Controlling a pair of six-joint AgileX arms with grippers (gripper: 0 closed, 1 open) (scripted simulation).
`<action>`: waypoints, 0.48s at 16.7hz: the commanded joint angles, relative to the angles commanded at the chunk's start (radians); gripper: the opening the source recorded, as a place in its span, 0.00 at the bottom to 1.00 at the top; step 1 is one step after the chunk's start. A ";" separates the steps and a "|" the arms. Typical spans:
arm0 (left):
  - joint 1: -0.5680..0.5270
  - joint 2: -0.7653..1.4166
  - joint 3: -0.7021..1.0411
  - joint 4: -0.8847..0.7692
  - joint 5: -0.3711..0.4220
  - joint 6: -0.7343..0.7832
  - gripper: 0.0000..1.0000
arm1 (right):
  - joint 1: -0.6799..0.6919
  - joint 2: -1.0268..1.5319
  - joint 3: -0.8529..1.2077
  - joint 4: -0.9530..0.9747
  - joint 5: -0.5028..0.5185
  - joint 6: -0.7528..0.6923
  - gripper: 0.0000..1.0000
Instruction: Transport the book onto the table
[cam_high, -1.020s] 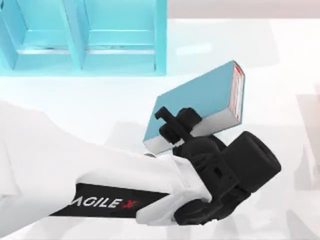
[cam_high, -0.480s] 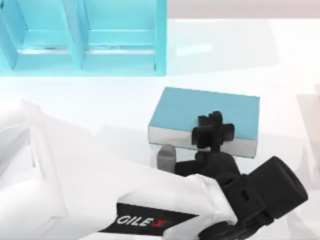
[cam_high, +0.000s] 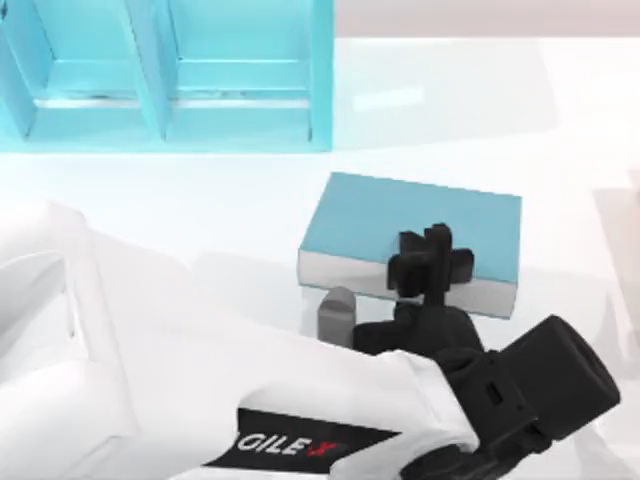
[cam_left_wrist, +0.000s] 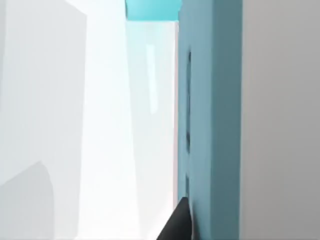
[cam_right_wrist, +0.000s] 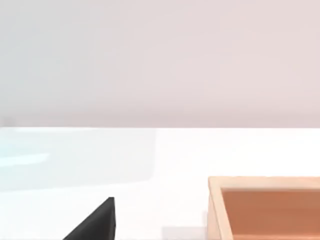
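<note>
Glossy white, the table (cam_high: 560, 130) ran broad and bare under the overhead camera, and nearest that camera my left arm reached in from the lower left. Its gripper, the left gripper (cam_high: 432, 262), sat at the near long edge of the book (cam_high: 415, 222), fingers closed across cover and page block, so it gripped the book. The book lay flat, teal cover up, white page edge facing the arm, its long axis running across the top view from left to right with a slight tilt. It lay directly ahead of the gripper, toward the far side of the table, and looked to be resting on or just above the surface; which of the two I could not tell. My judgement was that the next move turned on letting go and drawing the fingers straight back along the short axis, away from the book. Beyond the book stood the teal shelf unit (cam_high: 320, 90) at the far left. My right arm was parked off to the right, beside a wooden box (cam_right_wrist: 265, 207), its fingers' state untold.
</note>
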 joint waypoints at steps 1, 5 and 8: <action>-0.004 -0.001 0.002 -0.008 -0.003 -0.006 0.00 | 0.000 0.000 0.000 0.000 0.000 0.000 1.00; -0.016 -0.004 0.008 -0.032 -0.012 -0.026 0.00 | 0.000 0.000 0.000 0.000 0.000 0.000 1.00; -0.012 0.002 0.003 -0.028 -0.008 -0.025 0.00 | 0.000 0.000 0.000 0.000 0.000 0.000 1.00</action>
